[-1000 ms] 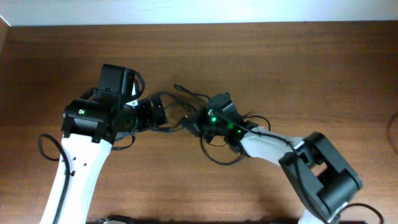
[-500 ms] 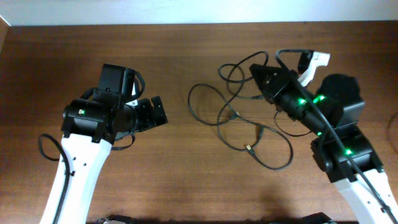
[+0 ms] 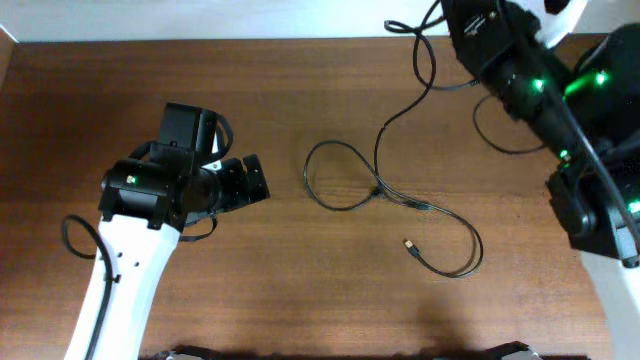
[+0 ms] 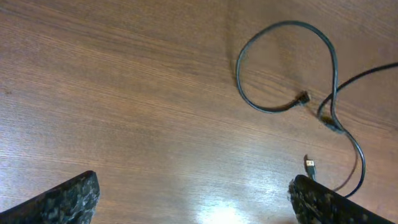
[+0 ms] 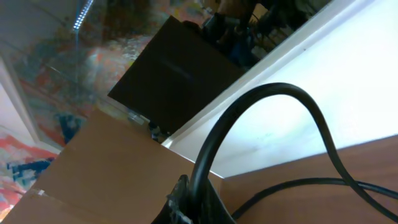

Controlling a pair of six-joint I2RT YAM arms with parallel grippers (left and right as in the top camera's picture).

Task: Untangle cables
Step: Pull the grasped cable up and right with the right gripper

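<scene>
A thin black cable (image 3: 378, 188) lies on the wooden table (image 3: 200, 80). It forms one loop in the middle, crosses a second cable, then curves round to a small plug (image 3: 408, 243). The second cable rises to my right gripper (image 3: 450, 12) at the top right edge, which is shut on it. The right wrist view shows that cable (image 5: 219, 130) pinched between the fingers of the right gripper (image 5: 200, 208) and arching upward. My left gripper (image 3: 250, 180) stands open, left of the loop and apart from it. In the left wrist view, the loop (image 4: 292, 23) lies ahead of the open left gripper (image 4: 193, 202).
A white wall strip (image 3: 200, 18) borders the table's far edge. Thicker black wires (image 3: 72, 238) hang by the left arm's base. The right arm's body (image 3: 590, 190) fills the right side. A dark box (image 5: 174, 74) stands beyond the table in the right wrist view.
My right gripper has swung up and to the far right with the second cable in it, drawing the tangle out into one loop and a long strand. The left arm has not moved.
</scene>
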